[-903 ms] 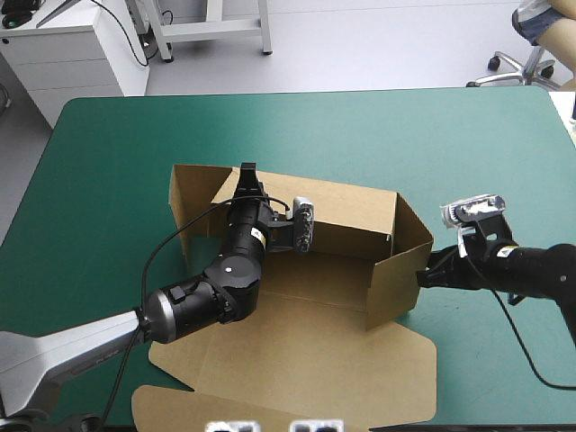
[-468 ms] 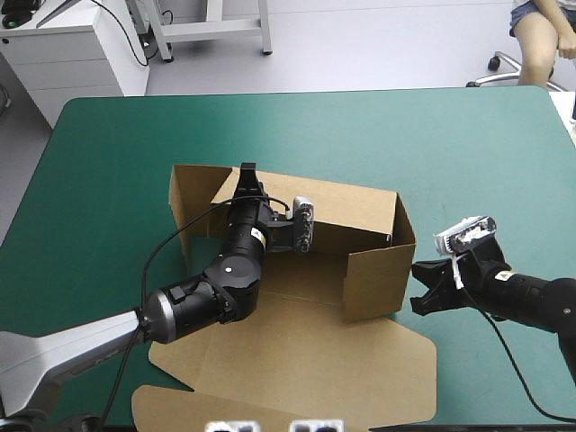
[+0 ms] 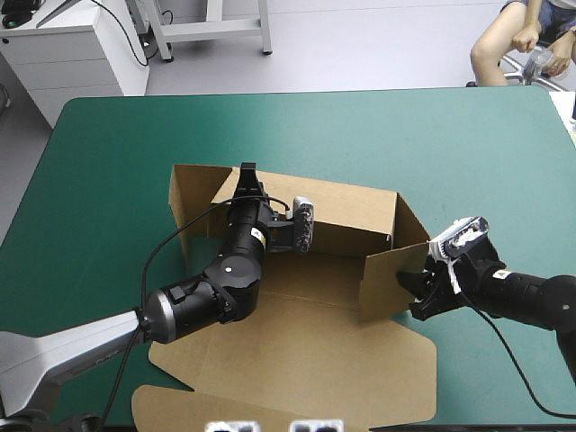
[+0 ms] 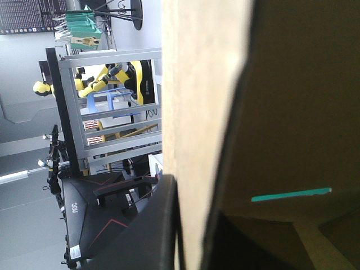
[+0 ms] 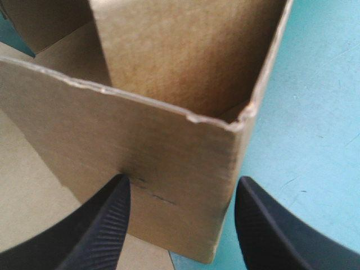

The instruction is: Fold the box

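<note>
We read the clock face from the high view, with twelve o'clock at the far edge of the table. The box lies near the middle of the table, a little toward six o'clock. Its long back wall stands upright. The flat lid sheet reaches almost to the near edge of the table at six o'clock.

At the nine o'clock end of the back wall an end flap stands, angled outward. At the three o'clock end the board makes a corner. A short side wall runs toward five o'clock, and from it a standing flap turns toward nine o'clock across the floor of the box.

A broad band of teal-green cover is open from ten to two o'clock beyond the back wall. More cover is open at nine o'clock and at three o'clock.

The left arm comes in from seven o'clock and is bent over the flat board. Its forearm points to twelve o'clock. The left gripper sits on the top edge of the back wall, near its nine o'clock end. In the left wrist view its fingers are pressed on the wall, with the board pinched between them.

The right arm lies low over the cover and comes from four o'clock, pointing to nine o'clock. The right gripper is spread wide at the outer face of the standing flap. One tip seems to touch the board. The other tip is just beside the corner, over the cover.
</note>
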Controlling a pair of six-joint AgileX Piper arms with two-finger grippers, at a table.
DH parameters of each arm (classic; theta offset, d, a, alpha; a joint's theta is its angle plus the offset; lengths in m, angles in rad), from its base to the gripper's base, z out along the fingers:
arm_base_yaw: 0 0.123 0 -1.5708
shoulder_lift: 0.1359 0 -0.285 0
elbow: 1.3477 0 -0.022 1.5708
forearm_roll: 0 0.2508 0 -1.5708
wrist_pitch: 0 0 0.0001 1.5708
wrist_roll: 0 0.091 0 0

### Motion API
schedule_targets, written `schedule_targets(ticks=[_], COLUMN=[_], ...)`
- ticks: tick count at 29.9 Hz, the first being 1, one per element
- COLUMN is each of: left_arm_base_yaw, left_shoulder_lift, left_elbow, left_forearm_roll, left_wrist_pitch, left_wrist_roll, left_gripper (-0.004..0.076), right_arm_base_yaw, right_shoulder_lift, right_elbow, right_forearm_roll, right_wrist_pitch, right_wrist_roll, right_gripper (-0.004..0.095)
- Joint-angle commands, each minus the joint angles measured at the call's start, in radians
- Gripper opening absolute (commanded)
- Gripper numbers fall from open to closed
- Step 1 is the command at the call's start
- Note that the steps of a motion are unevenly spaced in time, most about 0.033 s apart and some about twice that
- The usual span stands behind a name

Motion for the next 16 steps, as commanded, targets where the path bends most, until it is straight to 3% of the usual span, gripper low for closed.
schedule_targets(ticks=[1, 10, 16], left_arm_base_yaw=[-0.002, -0.002, -0.002], left_shoulder_lift=[-0.029, -0.029, -0.029], left_elbow=[-0.016, -0.016, -0.016], left_forearm_roll=[-0.008, -0.008, -0.008], left_wrist_pitch=[0.009, 0.009, 0.009], left_wrist_roll=[-0.016, -0.016, -0.016], left_gripper=[-0.0008, -0.0008, -0.0008], right_arm_base_yaw=[-0.003, 0.036, 0.124], right_shoulder_lift=[0.04, 0.148, 0.065], right_elbow=[-0.021, -0.021, -0.021], right_forearm_roll=[0.05, 0.14, 0.105], right_wrist_pitch=[-0.052, 0.08, -0.057], right_wrist_roll=[-0.025, -0.087, 0.011], right_gripper=[0.0545, 0.0545, 0.0535])
